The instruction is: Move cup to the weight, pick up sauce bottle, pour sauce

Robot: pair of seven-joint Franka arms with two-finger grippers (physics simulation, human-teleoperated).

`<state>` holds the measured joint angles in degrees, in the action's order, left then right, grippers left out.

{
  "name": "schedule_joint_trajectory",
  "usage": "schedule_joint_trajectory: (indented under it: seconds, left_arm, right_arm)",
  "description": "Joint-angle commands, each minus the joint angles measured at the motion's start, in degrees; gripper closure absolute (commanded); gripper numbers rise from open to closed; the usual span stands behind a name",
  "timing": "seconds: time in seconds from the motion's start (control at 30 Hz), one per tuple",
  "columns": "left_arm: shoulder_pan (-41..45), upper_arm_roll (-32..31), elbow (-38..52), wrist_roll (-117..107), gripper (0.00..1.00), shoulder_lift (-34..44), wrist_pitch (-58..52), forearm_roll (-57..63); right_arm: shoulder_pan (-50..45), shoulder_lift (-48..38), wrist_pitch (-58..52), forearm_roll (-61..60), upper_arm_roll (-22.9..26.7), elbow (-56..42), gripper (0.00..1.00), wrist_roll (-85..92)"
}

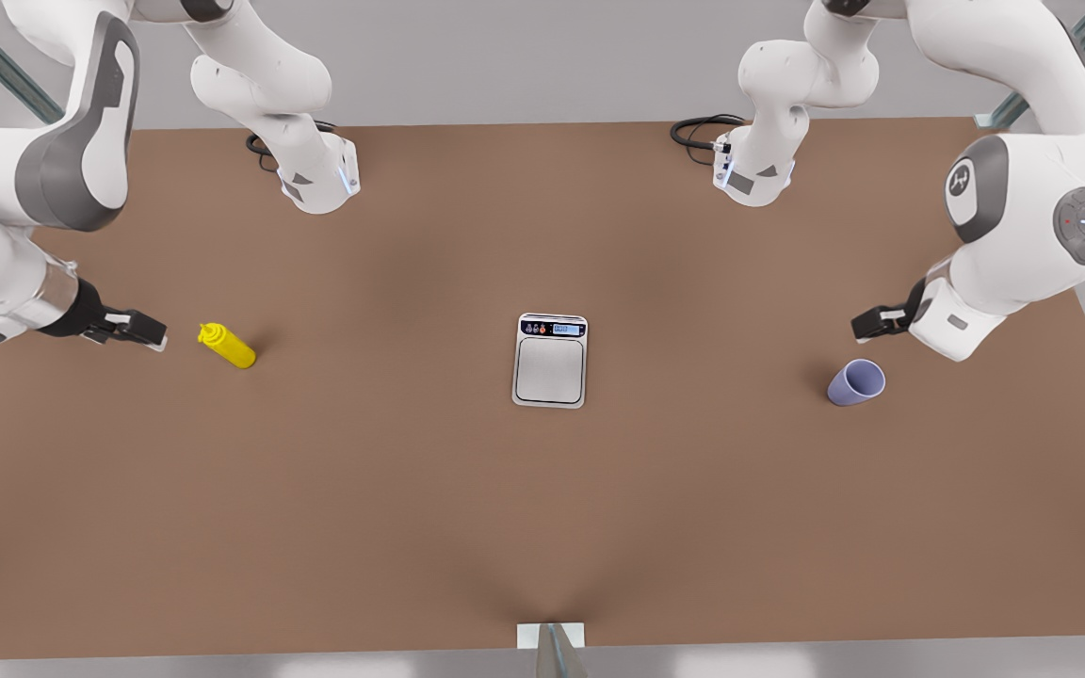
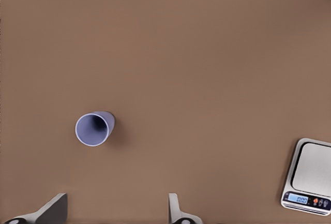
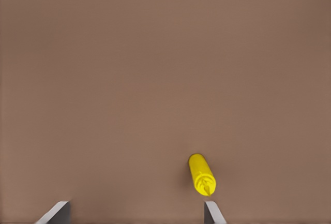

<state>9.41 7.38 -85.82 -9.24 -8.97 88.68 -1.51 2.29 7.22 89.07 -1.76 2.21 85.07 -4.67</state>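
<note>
A: Where are the claws?
B: Left claw [image 1: 867,323] hangs spread above the cup [image 1: 856,383]; right claw [image 1: 142,330], spread too, just beside the sauce bottle [image 1: 228,346].
A: And the scale?
B: The weight [image 1: 550,361] sits mid-desk [image 1: 411,508], well apart from both.

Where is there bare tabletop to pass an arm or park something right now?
Bare table runs between sauce bottle and scale, and between scale and cup. The tightest spots are beside the left gripper near the cup and the right gripper by the bottle.
</note>
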Motion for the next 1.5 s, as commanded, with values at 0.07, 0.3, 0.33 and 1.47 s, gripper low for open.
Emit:
schedule_joint_trajectory:
  seconds: [0.07, 0.3, 0.33, 1.47]
  left_arm:
    - [-0.53, 0.18, -5.39, -0.78, 0.0, -0.26, 5.17, 0.19]
    - [-12.84, 3.43, -22.37, 32.17, 0.0, -7.72, 29.35, -2.8]
    - [-12.84, 3.52, -25.35, 33.84, 0.0, -7.64, 32.16, -2.8]
    - [-12.93, 2.73, -28.52, 29.45, 0.79, -13.88, 35.07, -4.82]
  right_arm:
    - [0.0, -0.01, -0.13, -0.09, -0.1, 0.01, 0.0, 0.01]
    - [0.0, 0.07, -0.39, -0.18, -0.19, 0.01, 0.0, 3.35]
    - [0.0, 0.07, -0.39, -0.18, -0.19, 0.01, 0.0, 3.26]
    - [0.09, 0.34, -0.39, -0.09, -0.02, -0.08, 0.0, 3.08]
